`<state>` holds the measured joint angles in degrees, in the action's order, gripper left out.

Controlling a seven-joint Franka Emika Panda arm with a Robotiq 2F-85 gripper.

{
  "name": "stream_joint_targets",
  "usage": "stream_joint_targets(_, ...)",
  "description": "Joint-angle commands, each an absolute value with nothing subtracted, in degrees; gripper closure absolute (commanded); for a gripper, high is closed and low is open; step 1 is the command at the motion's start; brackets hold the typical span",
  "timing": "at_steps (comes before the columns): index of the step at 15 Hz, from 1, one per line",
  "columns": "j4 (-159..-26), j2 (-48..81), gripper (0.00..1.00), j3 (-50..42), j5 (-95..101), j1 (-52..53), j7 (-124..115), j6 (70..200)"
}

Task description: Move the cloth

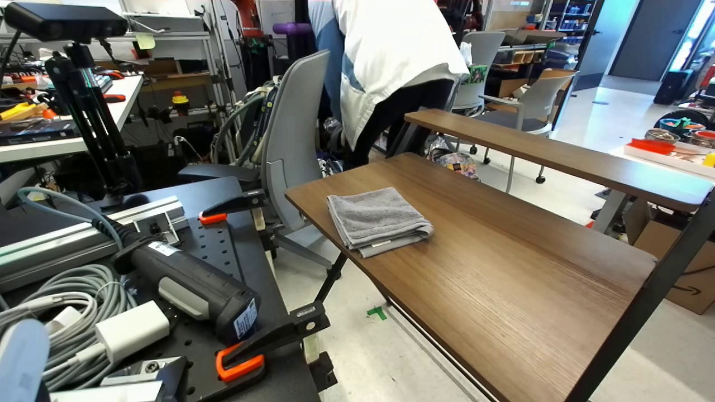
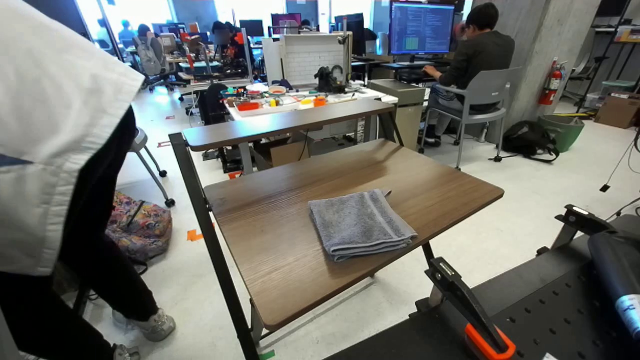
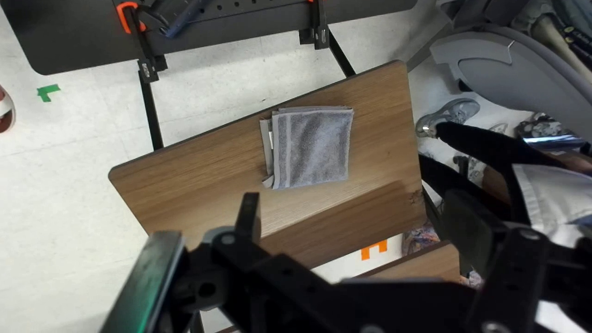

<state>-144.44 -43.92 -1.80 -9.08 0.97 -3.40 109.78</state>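
The cloth [image 1: 377,218] is a grey folded towel lying flat on a brown wooden table [image 1: 503,290]. In an exterior view it shows a lighter stripe [image 2: 357,222], and its layered folded edge lies near the table's edge. In the wrist view the cloth [image 3: 319,148] lies beyond the fingertips, with a thin strip sticking out at its left side. My gripper [image 3: 354,203] is open and empty, its two fingers wide apart. It is above the table and apart from the cloth. The gripper does not show in either exterior view.
A raised wooden shelf [image 1: 536,145] runs along one long side of the table. A black perforated bench [image 2: 530,310] with orange-handled clamps [image 1: 240,360] stands across a floor gap. A person [image 2: 55,125] stands at one table end, beside a grey chair [image 1: 293,123].
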Motion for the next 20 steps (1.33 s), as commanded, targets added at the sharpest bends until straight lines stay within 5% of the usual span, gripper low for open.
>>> stream_joint_targets(1, -143.23, -34.10, 0.00, 0.92, -11.97, 1.81, -5.25, 118.49)
stream_joint_targets(11, -135.21, -0.26, 0.00, 5.59, -10.64, 3.15, -13.04, 139.58)
stream_joint_targets(20, -119.72, 26.46, 0.00, 3.57, -7.13, 7.82, -23.95, 143.08)
